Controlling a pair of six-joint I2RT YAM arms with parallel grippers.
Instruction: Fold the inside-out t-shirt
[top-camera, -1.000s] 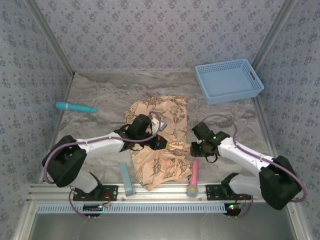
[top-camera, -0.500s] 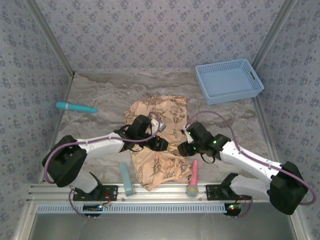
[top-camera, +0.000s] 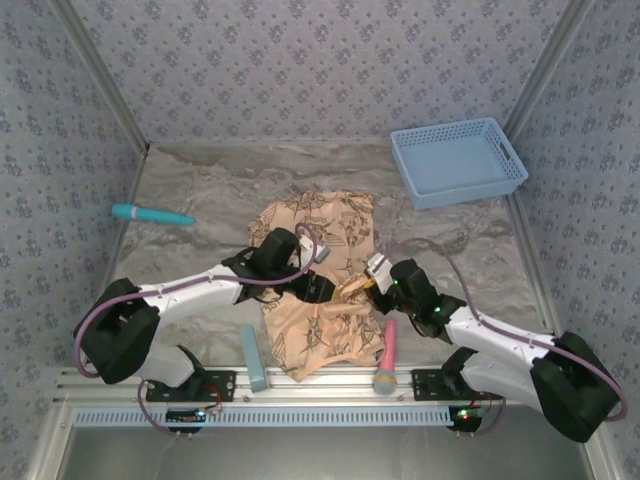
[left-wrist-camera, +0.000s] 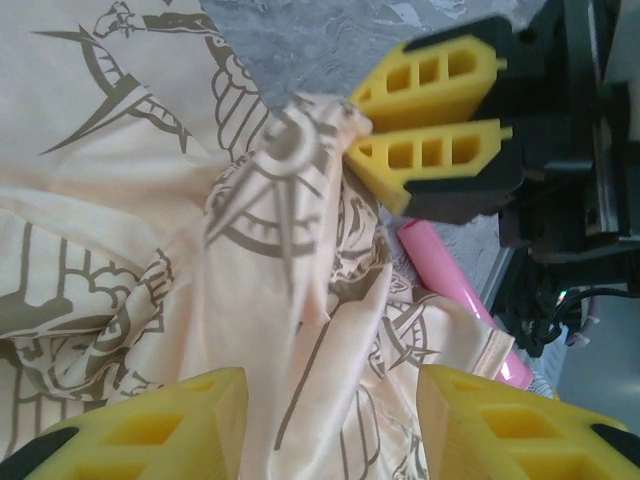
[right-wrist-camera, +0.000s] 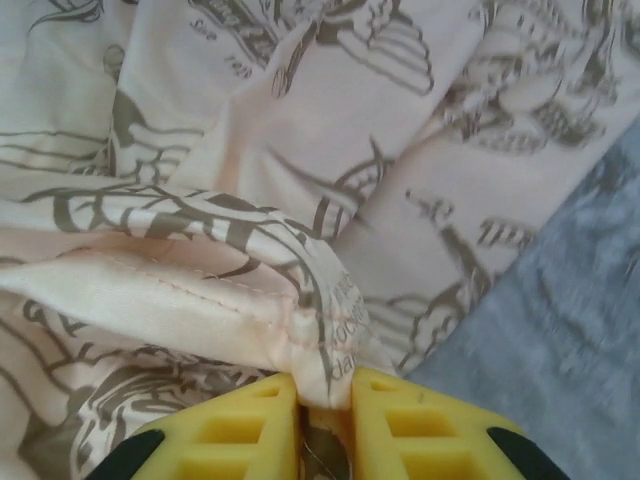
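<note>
The inside-out t-shirt, peach-tan with a brown print, lies rumpled in the middle of the table. My left gripper hovers over its centre with jaws open; in the left wrist view the cloth lies loose between its yellow fingers. My right gripper is at the shirt's right edge, shut on a raised fold of hem. The left wrist view shows that right gripper pinching the lifted cloth.
A blue basket stands at the back right. A teal stick lies at the far left. A light blue bar and a pink handled object lie near the front rail, on either side of the shirt's near end.
My right gripper moved left onto the shirt's edge and shut on a fold of it. My left gripper opened and let go of the cloth.
</note>
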